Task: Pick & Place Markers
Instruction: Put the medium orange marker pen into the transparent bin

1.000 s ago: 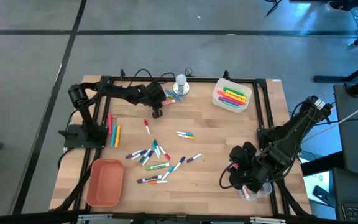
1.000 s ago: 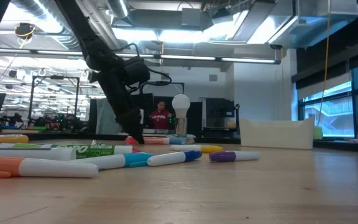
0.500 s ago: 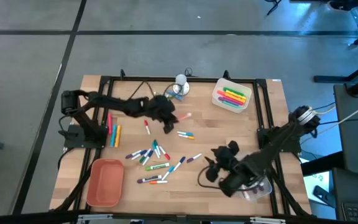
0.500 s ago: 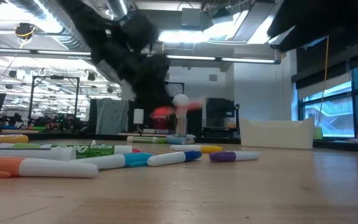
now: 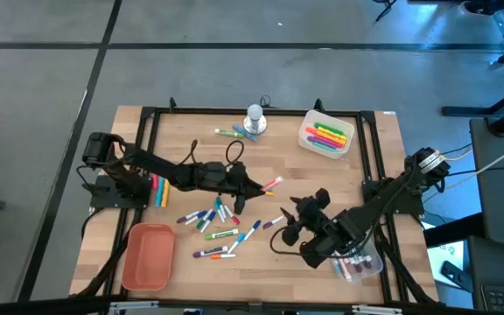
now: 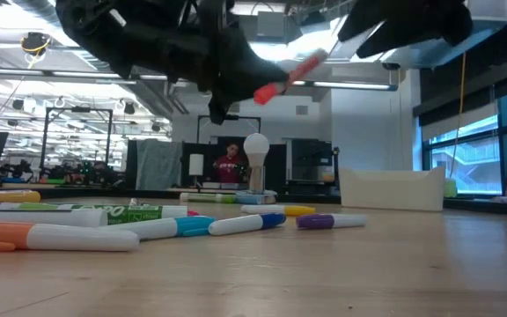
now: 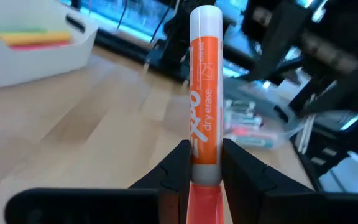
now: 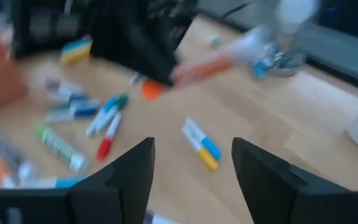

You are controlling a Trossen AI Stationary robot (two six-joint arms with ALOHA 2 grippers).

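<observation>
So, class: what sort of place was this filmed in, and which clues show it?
Probably a robotics lab or workshop: the wooden table sits in a black frame with arms mounted, and the low view shows exposed ceiling ducts and equipment racks behind.

We see a grey floor (image 5: 234, 52) crossed by dark lines, ceiling lights (image 6: 262, 48) above an open workshop, and tall windows (image 6: 491, 150) beyond the tabletop's edge.

Overhead looks down; low level; wrists close; shared table (image 5: 322, 188).
</observation>
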